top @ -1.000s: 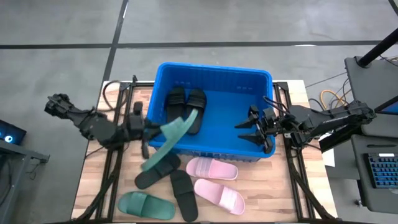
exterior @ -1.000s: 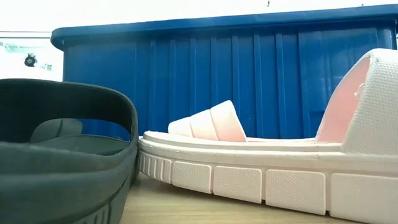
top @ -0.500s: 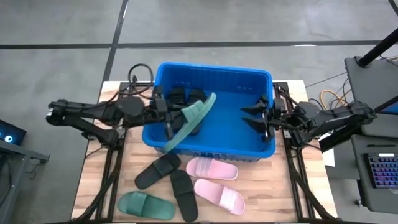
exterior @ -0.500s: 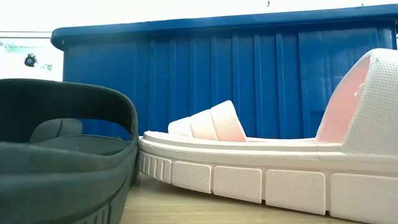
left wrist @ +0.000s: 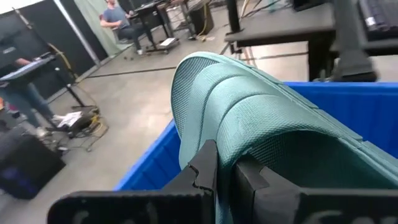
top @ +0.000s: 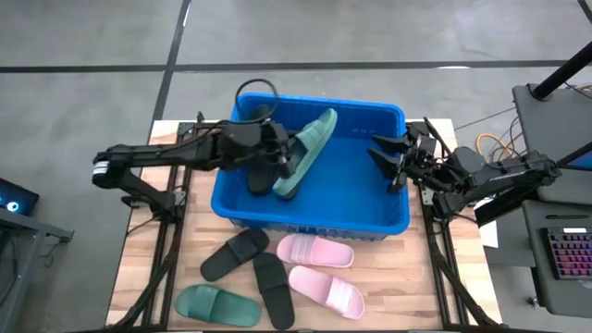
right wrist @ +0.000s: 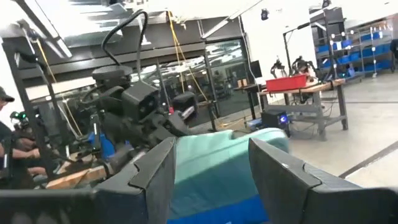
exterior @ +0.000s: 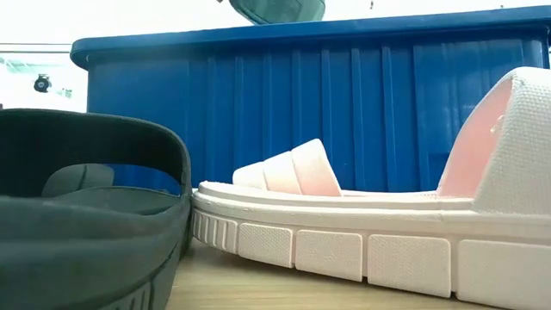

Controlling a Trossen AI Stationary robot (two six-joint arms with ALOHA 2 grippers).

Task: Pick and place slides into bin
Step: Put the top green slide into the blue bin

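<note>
My left gripper (top: pixel 282 155) is shut on a light green slide (top: pixel 307 150), held in the air over the blue bin (top: pixel 379 217); the slide's tip (exterior: pixel 275 9) shows above the bin's rim in the low view. Black slides (top: pixel 257 176) lie on the bin's floor, partly under my left arm. My right gripper (top: pixel 387 159) stands open over the bin's right side, with nothing between its fingers (right wrist: pixel 155 171). In front of the bin, a second green slide (top: pixel 217 305), two black slides (top: pixel 236 254) and two pink slides (top: pixel 314 250) rest sole-down on the table. My left gripper pinches the green slide's ribbed strap (left wrist: pixel 227 158) between its two fingers, at the strap's edge. The fingers come nearly level from the table's left, at the slide's long side. The slide is lifted clear, tilted, lying slantwise over the bin's far left part.
The bin fills the table's far middle, and its near wall (exterior: pixel 327 112) rises behind the pink slide (exterior: pixel 344 241) and black slide (exterior: pixel 86 215). Cables (top: pixel 254 92) loop beyond the bin's far left corner. People and work tables (left wrist: pixel 124 22) show in the room beyond.
My left gripper has swung from the bin's near left corner over the rim toward the far right, rolling as it went. The green slide went with it from above the bin's near left rim to above the bin's inside. My right gripper has drawn toward the far edge and tipped upward.
</note>
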